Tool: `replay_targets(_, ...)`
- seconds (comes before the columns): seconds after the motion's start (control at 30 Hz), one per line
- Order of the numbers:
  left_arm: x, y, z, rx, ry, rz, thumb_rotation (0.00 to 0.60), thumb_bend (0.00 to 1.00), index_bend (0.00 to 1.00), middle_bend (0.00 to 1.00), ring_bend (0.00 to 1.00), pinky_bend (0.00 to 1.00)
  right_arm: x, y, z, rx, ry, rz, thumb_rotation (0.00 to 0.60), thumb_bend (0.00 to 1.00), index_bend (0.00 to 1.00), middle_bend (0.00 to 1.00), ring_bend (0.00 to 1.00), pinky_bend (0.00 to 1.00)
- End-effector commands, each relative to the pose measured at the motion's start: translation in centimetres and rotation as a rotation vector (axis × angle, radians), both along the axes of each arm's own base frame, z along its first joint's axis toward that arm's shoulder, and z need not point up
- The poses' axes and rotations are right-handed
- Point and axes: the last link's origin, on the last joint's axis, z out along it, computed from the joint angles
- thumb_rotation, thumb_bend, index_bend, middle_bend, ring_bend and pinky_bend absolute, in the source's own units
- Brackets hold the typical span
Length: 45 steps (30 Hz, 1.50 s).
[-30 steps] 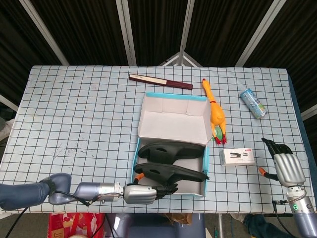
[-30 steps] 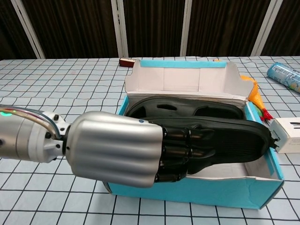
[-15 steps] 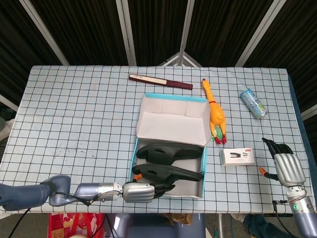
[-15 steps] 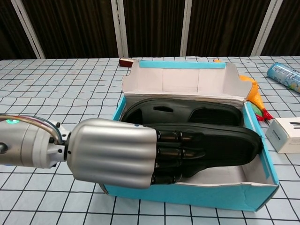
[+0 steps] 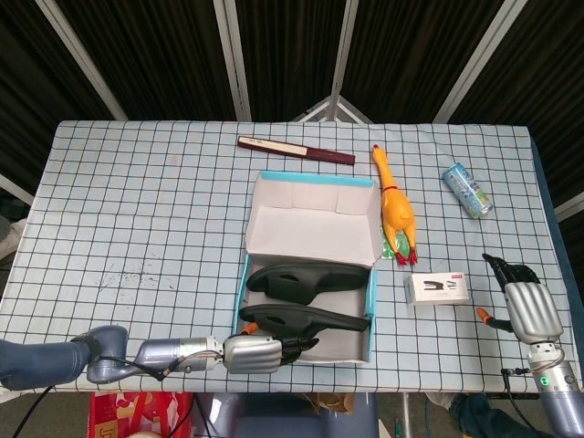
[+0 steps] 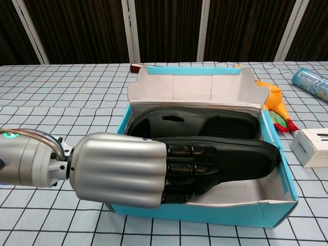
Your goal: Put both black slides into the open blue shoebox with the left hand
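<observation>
The left robot hand (image 6: pixel 120 169) reaches over the near wall of the open blue shoebox (image 6: pixel 205 215) with its dark fingers (image 6: pixel 187 169) clasped on the toe end of the near black slide (image 6: pixel 236 161), which now lies lower and flatter in the box than it did a second ago, when its heel end stood out over the right rim. The whole shoebox has slid slightly to the robot's left over the same second, dragged along as the arm draws back; in the head view the box (image 5: pixel 368 310) sits slightly farther left on the checked counter (image 5: pixel 146 210) than before. Behind the held slide, the far black slide (image 6: pixel 192 123) rests flat on the box floor, touching the near one. Both slides are thus inside the box, so the task looks all but done, and what seems left is for the left robot hand to let go and pull clear without tugging the box further. The right robot hand (image 5: pixel 525 297) hangs at the counter's right edge with nothing visible in it; whether its fingers are spread or curled cannot be told. Farther back lie a stapler box (image 5: pixel 437 288), a rubber chicken (image 5: pixel 394 205), a drink can (image 5: pixel 467 190) and a dark folded fan (image 5: pixel 295 150).
</observation>
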Motion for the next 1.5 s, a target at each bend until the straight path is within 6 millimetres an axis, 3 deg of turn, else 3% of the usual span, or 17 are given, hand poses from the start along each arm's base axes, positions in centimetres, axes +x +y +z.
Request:
replay_targets(0.03,0.1,-0.1,0.0,-0.016,0.008,0.012,0.600,0.50,0.34,0.48,0.04,0.00,0.0,0.0,0.0,-0.001,0.000,0.000,0.600,0.23,0.13,0.20,0.26,0.19)
replay_targets(0.17,0.3,-0.1,0.3,-0.014,0.006,0.011,0.600,0.49,0.31,0.46,0.04,0.00,0.0,0.0,0.0,-0.001,-0.001,0.000,0.600,0.23,0.13,0.20,0.26,0.19)
replay_targets(0.27,0.5,0.0,0.6,-0.007,-0.006,0.012,0.590,0.45,0.23,0.40,0.03,0.00,0.0,0.0,0.0,-0.002,0.000,0.000,0.600,0.23,0.13,0.20,0.26,0.19)
replay_targets(0.43,0.9,0.0,1.3,0.012,-0.031,0.009,0.407,0.28,0.06,0.21,0.00,0.00,0.0,0.0,-0.1,0.001,0.002,-0.002,0.600,0.23,0.13,0.20,0.26,0.19)
replay_targets(0.5,1.0,0.1,1.5,0.025,-0.040,0.010,0.359,0.26,0.02,0.15,0.00,0.00,0.0,0.0,-0.1,0.004,0.004,-0.002,0.600,0.23,0.13,0.20,0.26,0.19)
replay_targets(0.7,1.7,0.2,2.0,0.039,-0.070,0.016,0.294,0.25,0.00,0.08,0.00,0.00,0.0,0.0,-0.1,0.003,0.004,-0.003,0.600,0.23,0.13,0.20,0.26,0.19)
replay_targets(1.1,4.8,1.2,3.3,0.057,-0.183,0.028,0.290,0.25,0.00,0.11,0.00,0.00,0.0,0.0,-0.1,0.003,0.002,-0.002,0.600,0.23,0.13,0.20,0.26,0.19)
replay_targets(1.3,5.9,1.9,4.1,-0.012,-0.336,0.189,0.281,0.25,0.01,0.13,0.00,0.00,0.1,0.0,-0.1,0.003,0.002,-0.003,0.600,0.23,0.13,0.20,0.26,0.19)
replay_targets(1.5,5.0,1.5,5.9,-0.051,-0.448,0.307,0.390,0.25,0.04,0.15,0.01,0.02,0.0,0.0,0.0,0.001,0.002,-0.004,0.600,0.23,0.13,0.20,0.26,0.19)
